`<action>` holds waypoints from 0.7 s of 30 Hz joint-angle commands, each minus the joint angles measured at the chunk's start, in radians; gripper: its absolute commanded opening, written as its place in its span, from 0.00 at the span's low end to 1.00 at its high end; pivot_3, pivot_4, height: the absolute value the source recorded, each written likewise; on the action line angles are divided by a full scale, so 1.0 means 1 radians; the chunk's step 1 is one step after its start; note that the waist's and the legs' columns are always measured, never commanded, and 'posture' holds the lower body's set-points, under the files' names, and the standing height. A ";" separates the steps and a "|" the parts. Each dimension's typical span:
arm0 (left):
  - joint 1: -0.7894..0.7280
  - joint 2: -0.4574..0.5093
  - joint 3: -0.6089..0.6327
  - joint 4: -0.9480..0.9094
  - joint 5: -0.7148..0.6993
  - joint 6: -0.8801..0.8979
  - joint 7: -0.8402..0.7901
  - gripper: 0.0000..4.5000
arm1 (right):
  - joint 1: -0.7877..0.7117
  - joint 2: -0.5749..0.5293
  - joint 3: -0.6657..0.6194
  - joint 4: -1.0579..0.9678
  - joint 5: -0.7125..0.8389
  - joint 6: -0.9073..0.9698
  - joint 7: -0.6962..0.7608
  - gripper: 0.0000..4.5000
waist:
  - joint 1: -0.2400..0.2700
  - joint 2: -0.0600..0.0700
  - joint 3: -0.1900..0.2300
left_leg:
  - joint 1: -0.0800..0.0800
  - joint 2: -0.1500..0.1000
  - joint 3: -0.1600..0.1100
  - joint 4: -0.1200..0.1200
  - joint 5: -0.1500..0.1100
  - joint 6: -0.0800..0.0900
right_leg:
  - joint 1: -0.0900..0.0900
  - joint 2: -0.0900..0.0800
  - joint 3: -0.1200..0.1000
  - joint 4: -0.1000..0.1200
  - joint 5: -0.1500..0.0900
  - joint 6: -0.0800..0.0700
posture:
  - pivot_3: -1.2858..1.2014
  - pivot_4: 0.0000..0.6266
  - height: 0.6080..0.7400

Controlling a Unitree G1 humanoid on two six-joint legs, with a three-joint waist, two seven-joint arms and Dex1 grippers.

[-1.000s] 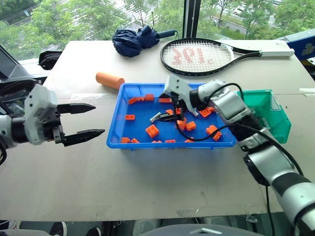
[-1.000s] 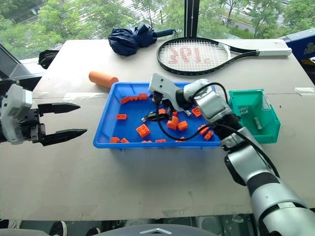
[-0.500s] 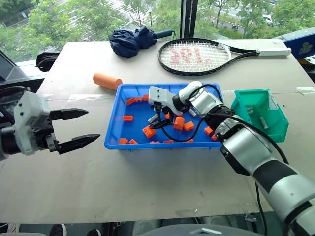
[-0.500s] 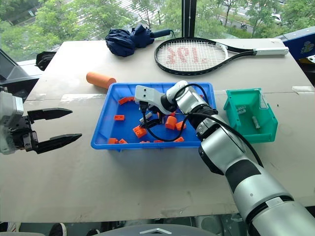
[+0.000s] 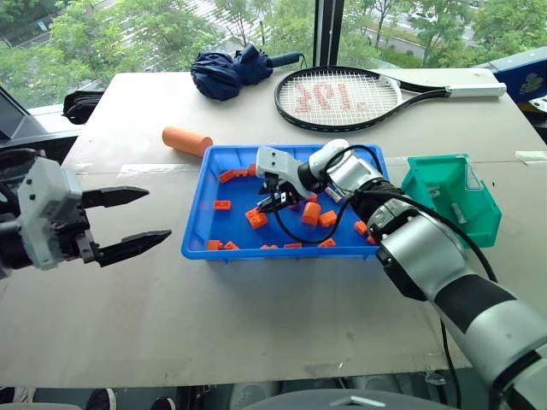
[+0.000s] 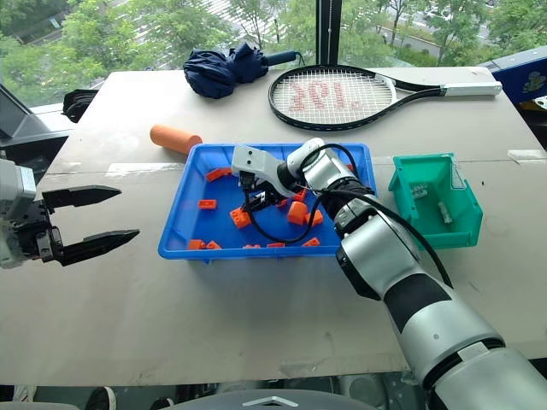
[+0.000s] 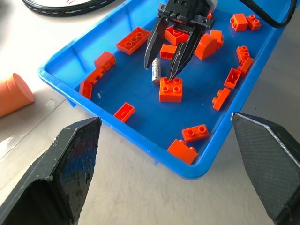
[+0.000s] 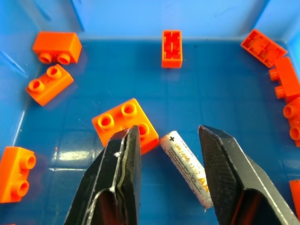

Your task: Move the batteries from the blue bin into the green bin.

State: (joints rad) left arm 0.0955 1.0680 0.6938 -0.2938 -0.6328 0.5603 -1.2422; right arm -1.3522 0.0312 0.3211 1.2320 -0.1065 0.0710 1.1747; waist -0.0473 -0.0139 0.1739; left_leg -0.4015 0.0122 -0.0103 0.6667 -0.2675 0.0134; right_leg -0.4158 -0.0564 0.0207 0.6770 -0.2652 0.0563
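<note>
The right end effector (image 8: pixel 166 154) reaches into the blue bin (image 5: pixel 205 213), fingers apart, straddling an AA battery (image 8: pixel 187 161) lying flat, placed to close on it. The left end effector (image 5: pixel 132 220) waits with fingers apart over the bench at nine o'clock, and the green bin (image 5: pixel 453 201) sits at three o'clock.

right claw (image 7: pixel 164 65) now narrowed around battery (image 8: pixel 187 168), shifted left in blue bin (image 5: pixel 201 218)

"AA", perhaps, on battery (image 8: pixel 189 168)

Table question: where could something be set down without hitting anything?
The near table, between the blue bin and the table's front edge, is bare. So is the strip left of the orange cylinder. Crowded: inside the blue bin, with orange bricks, and the far edge by racket and umbrella.
</note>
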 commanded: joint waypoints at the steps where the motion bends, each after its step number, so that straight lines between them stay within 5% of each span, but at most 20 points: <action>1: -0.022 0.016 0.013 0.001 -0.020 -0.002 -0.003 1.00 | -0.053 0.008 -0.071 -0.028 0.047 0.032 0.023 0.40 | 0.000 0.000 0.000 | 0.000 0.000 0.000 0.000 0.000 0.000 | 0.000 0.000 0.000 0.000 0.000 0.000 | 0.52 0.24 1.00; 21: -0.027 0.029 0.027 -0.006 0.002 0.021 -0.008 1.00 | -0.029 0.000 0.014 0.032 -0.141 -0.110 -0.094 0.40 | -0.023 0.000 0.000 | 0.000 -0.001 0.000 -0.003 0.000 -0.001 | -0.002 -0.002 0.000 0.000 0.000 -0.001 | 0.52 0.24 1.00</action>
State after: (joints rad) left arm 0.0662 1.0716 0.6828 -0.2834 -0.6303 0.5828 -1.2476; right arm -1.3810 0.0199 0.3359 1.2749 -0.2435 -0.0145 1.0825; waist -0.0701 -0.0138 0.1739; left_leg -0.4016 0.0116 -0.0102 0.6639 -0.2672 0.0127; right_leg -0.4177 -0.0584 0.0202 0.6770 -0.2657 0.0556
